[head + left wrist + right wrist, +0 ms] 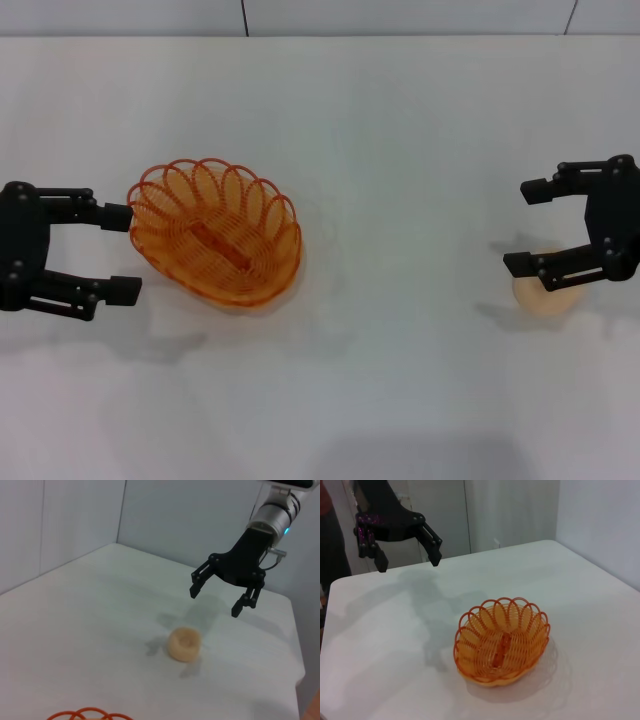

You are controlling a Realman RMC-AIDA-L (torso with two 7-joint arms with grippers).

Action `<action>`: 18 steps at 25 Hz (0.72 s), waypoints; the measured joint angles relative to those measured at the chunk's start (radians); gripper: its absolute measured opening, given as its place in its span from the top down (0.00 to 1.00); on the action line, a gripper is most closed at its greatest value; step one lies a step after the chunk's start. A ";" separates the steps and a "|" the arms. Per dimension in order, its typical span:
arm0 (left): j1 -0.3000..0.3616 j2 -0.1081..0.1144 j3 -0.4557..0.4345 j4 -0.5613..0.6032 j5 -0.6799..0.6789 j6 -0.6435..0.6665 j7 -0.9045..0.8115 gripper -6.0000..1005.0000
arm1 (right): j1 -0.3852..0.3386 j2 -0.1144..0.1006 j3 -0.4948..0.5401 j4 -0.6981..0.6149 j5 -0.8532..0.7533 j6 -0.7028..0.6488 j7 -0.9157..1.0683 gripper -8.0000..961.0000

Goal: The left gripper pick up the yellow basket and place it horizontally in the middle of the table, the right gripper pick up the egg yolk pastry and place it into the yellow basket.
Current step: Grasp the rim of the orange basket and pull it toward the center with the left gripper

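The yellow basket (216, 232) sits on the white table (400, 150), left of centre, turned at a slant; it also shows in the right wrist view (501, 641), and a bit of its rim shows in the left wrist view (90, 714). My left gripper (125, 250) is open and empty just left of the basket's rim, above the table; it also shows in the right wrist view (410, 557). The egg yolk pastry (545, 295) lies at the right; it also shows in the left wrist view (184, 643). My right gripper (525, 226) is open above it, not touching; it also shows in the left wrist view (216, 599).
A wall (400, 15) runs behind the table's far edge. The table's right edge (299, 645) lies well beyond the pastry.
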 joint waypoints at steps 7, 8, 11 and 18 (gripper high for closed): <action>-0.002 -0.004 -0.001 0.000 0.000 0.000 0.000 0.13 | 0.010 0.000 -0.001 0.006 0.000 0.002 -0.001 0.11; -0.002 -0.004 0.000 0.000 0.000 0.000 0.000 0.13 | 0.011 0.000 -0.001 0.006 0.000 0.002 -0.001 0.11; -0.003 -0.004 -0.002 0.000 0.000 0.000 0.000 0.13 | 0.011 0.000 -0.001 0.006 0.000 0.003 -0.001 0.11; -0.006 -0.004 -0.003 0.000 0.000 -0.002 0.000 0.13 | 0.012 0.000 -0.001 0.009 -0.001 0.013 -0.002 0.11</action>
